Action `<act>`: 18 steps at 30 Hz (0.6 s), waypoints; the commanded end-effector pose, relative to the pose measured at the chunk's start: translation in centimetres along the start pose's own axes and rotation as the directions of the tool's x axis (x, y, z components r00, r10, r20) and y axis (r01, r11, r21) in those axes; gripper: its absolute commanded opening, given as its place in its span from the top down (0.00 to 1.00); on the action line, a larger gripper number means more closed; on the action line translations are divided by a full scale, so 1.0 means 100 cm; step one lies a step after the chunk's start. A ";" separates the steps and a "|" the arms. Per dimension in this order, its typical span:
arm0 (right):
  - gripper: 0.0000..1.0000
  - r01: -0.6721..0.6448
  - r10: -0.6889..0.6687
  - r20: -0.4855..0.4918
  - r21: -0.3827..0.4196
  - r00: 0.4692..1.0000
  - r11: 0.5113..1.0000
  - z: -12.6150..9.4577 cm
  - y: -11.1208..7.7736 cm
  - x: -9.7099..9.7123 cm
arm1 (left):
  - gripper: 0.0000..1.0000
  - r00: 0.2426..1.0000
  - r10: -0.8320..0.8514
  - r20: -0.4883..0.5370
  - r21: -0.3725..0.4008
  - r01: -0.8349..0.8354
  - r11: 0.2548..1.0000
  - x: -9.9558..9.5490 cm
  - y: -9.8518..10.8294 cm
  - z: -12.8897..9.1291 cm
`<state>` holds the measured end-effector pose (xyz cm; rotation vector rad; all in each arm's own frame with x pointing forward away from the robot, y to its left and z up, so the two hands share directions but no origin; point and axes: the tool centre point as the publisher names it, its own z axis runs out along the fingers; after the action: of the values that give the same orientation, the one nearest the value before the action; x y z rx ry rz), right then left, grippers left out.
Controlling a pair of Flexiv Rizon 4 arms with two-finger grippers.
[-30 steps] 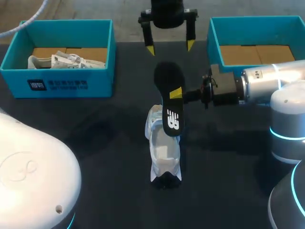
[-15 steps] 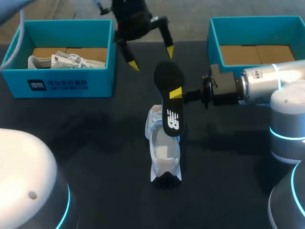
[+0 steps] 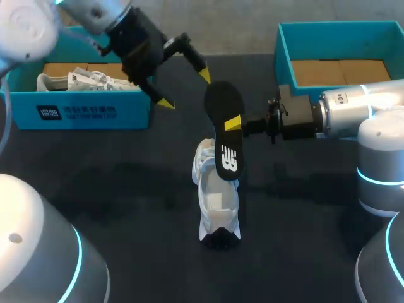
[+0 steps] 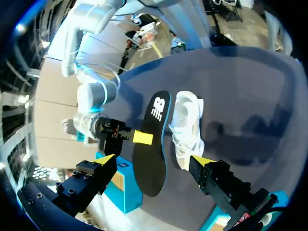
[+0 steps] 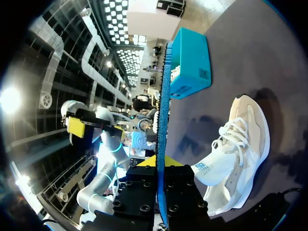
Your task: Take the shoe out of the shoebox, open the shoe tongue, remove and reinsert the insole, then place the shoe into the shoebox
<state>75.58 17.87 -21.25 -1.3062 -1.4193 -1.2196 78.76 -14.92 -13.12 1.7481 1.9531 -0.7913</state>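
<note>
At the left of the table [image 3: 126, 189], one blue shoebox [image 3: 134, 110] holds another pale shoe [image 3: 88, 80]. Just beside its inner corner hangs the left tool [image 3: 184, 89], fingers spread wide and gripping nothing. It sits beyond and to the left of the far end of the black insole [image 3: 222, 136]. The insole's long axis runs from far to near, roughly in line with the white shoe [image 3: 214, 202] standing on the table. Its near end overlaps the shoe's opening, though whether it touches I cannot tell. The right tool [image 3: 233, 123] comes in from the side and is clamped on the insole about midway along its length. Judging by this, reinsertion turns on getting the far toe end into the opening first. The left tool is the free one, nearer the far end. The empty second shoebox [image 3: 341, 41] lies at the right.
</note>
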 end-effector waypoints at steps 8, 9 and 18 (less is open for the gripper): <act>1.00 0.000 0.000 0.000 -0.004 1.000 1.000 0.001 -0.001 0.000 | 0.00 0.661 -0.070 0.747 0.086 0.009 0.996 0.016 0.007 -0.001; 1.00 0.000 0.000 0.000 -0.004 1.000 1.000 0.001 -0.001 0.000 | 0.00 0.661 -0.070 0.747 0.086 0.009 0.996 0.016 0.007 -0.001; 1.00 0.000 0.000 0.000 -0.004 1.000 1.000 0.001 -0.001 0.000 | 0.00 0.661 -0.070 0.747 0.086 0.009 0.996 0.016 0.007 -0.001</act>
<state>75.58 17.87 -21.25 -1.3063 -1.4192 -1.2196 79.75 -13.65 -13.76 1.3279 1.5685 -1.2492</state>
